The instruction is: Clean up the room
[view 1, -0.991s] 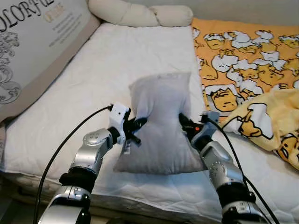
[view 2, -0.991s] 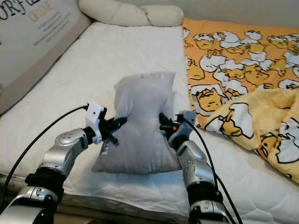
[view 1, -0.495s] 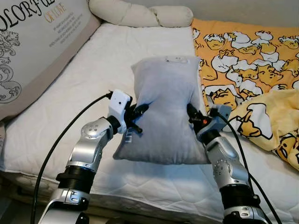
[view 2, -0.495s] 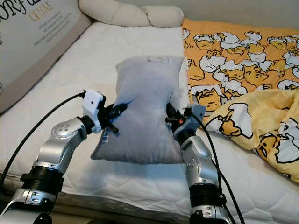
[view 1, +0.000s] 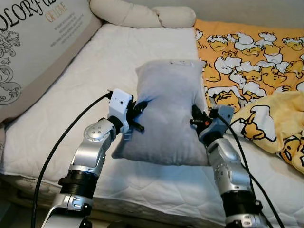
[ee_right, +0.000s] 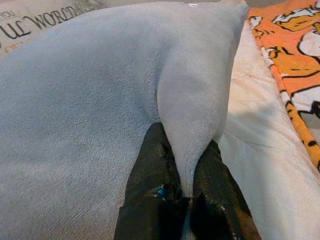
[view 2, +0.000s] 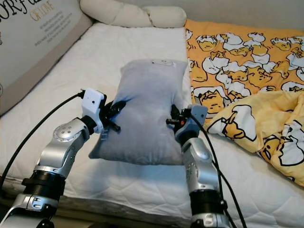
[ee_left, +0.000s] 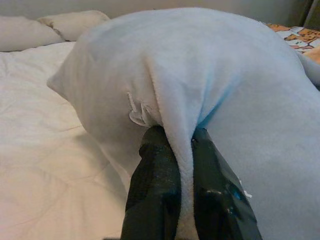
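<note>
A grey pillow (view 1: 166,114) hangs lifted above the white mattress (view 1: 95,71), held from both sides. My left gripper (view 1: 136,110) is shut on a fold of its left edge, and my right gripper (view 1: 195,118) is shut on its right edge. In the left wrist view both black fingers (ee_left: 155,190) pinch a ridge of the pillow (ee_left: 200,75) fabric. The right wrist view shows the same pinch, fingers (ee_right: 150,180) clamped on a fold of the pillow (ee_right: 90,90).
A yellow and orange cartoon blanket (view 1: 256,61) lies bunched on the bed's right side. A long cream bolster (view 1: 142,14) lies at the head. A large printed cushion (view 1: 33,47) leans along the left edge. The mattress front edge is just below my arms.
Both grippers have carried the pillow up off the mattress and slightly away from me; a second ago its lower end rested on the bed.
</note>
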`<state>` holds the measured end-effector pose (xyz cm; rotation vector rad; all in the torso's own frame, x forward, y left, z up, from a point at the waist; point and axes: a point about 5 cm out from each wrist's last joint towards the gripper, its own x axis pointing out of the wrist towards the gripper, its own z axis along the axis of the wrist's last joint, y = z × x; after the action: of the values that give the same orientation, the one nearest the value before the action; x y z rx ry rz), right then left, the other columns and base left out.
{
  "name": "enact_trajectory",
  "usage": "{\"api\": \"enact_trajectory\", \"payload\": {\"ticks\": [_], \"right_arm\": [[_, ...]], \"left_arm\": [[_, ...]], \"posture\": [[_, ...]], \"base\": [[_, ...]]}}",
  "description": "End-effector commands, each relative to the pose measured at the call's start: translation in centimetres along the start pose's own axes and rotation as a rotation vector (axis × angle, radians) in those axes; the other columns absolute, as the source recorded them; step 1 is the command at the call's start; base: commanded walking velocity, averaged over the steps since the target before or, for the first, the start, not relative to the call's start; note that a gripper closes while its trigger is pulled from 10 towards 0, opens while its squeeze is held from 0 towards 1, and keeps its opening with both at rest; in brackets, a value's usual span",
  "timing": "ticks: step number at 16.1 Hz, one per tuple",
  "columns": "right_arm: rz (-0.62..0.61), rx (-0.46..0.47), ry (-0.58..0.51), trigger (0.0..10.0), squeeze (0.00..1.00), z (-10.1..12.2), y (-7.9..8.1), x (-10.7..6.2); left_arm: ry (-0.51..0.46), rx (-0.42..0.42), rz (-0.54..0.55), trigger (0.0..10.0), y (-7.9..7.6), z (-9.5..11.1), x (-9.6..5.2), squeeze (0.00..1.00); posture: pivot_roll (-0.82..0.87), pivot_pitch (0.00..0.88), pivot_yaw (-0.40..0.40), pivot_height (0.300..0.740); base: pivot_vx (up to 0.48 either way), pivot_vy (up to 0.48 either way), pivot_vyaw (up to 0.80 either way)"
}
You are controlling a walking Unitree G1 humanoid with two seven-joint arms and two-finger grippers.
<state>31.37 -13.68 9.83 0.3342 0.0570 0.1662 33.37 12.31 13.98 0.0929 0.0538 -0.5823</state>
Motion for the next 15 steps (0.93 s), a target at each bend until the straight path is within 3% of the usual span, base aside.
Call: {"api": "enact_trajectory", "payload": {"ticks": [1, 6, 9, 15], "right_arm": [[-0.031, -0.023, -0.015, 10.0, 0.00, 0.48, -0.21, -0.17], [-0.068, -0.034, -0.011, 10.0, 0.00, 0.34, -0.67, -0.47], [-0.083, 0.021, 0.003, 10.0, 0.00, -0.07, -0.40, -0.48], [-0.097, 0.017, 0.004, 10.0, 0.00, -0.07, -0.44, -0.64]], "left_arm": [[-0.030, 0.021, 0.039, 10.0, 0.49, 0.70, -0.22, 0.00], [0.007, 0.042, 0.067, 10.0, 0.59, 0.39, -0.14, 0.00], [0.016, 0.047, 0.080, 10.0, 0.82, 0.31, -0.27, 0.00], [0.024, 0.058, 0.071, 10.0, 0.66, 0.48, -0.03, 0.00]], "posture": [[0.01, 0.000, -0.014, 0.740], [0.02, 0.000, -0.015, 0.740], [0.03, 0.000, -0.023, 0.740], [0.03, 0.000, -0.008, 0.740]], "base": [[0.000, 0.345, 0.00], [0.000, 0.356, -0.32], [0.000, 0.361, 0.00], [0.000, 0.386, -0.61]]}}
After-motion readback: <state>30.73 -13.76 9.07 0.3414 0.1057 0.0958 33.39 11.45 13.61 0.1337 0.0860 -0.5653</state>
